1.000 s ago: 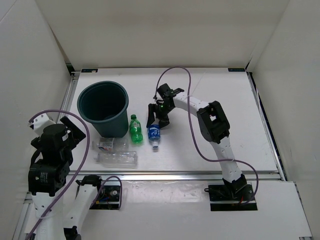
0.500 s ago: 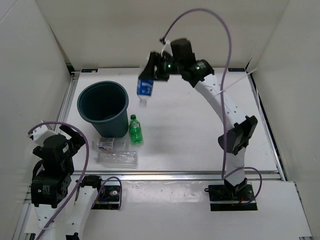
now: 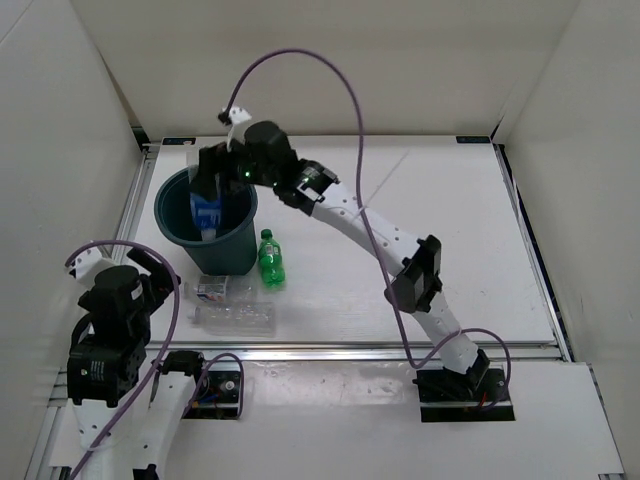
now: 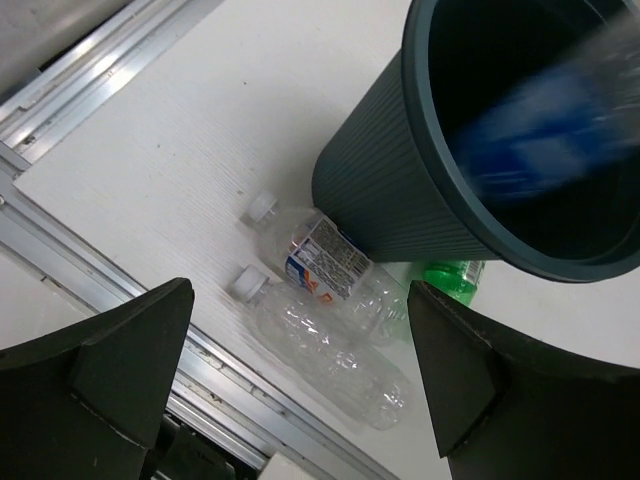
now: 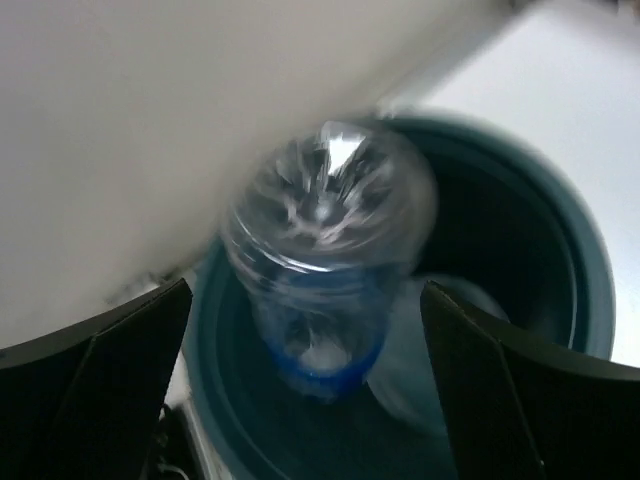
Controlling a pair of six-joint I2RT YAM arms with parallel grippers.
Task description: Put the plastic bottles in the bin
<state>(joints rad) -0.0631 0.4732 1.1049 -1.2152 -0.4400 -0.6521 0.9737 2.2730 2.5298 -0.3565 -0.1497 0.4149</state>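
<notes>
1. Overhead, the right gripper (image 3: 207,185) hangs above the bin (image 3: 238,250), at about ten o'clock on the table (image 3: 450,230), so whatever leaves it lands inside.
2. Its jaws stand spread wide. The blue-label bottle (image 3: 207,214) is neck down between them, touching neither finger, and is apparently dropping past the rim.
3. Three bottles lie near the bin's foot: the green bottle (image 3: 270,260) at its five o'clock and two clear bottles (image 3: 222,290) (image 3: 236,317) at six o'clock.
4. The left gripper (image 4: 300,300) waits at eight o'clock, jaws wide apart and holding nothing, likely parked out of the way.
5. Only the right wrist view shows the gaps beside the bottle. Only the left wrist view shows the clear bottles' white caps (image 4: 262,207).
</notes>
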